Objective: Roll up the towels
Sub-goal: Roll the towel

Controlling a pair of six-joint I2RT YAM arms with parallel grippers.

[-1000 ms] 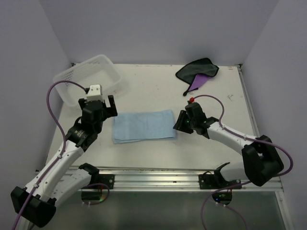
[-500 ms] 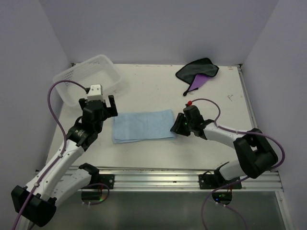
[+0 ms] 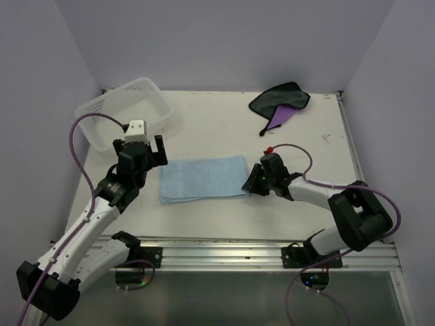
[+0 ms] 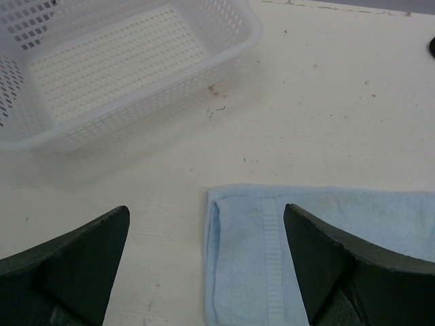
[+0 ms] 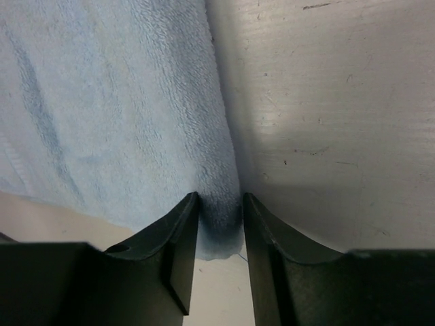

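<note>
Just two: blue towel [image 3: 204, 178], purple towel [image 3: 280, 103], seemingly crumpled; one basket [image 3: 95, 105].

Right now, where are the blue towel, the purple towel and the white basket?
blue towel [image 3: 204, 178]: top view, middle of the flat cloth.
purple towel [image 3: 280, 102]: top view, its dark grey face.
white basket [image 3: 163, 103]: top view, right-hand rim.
</note>
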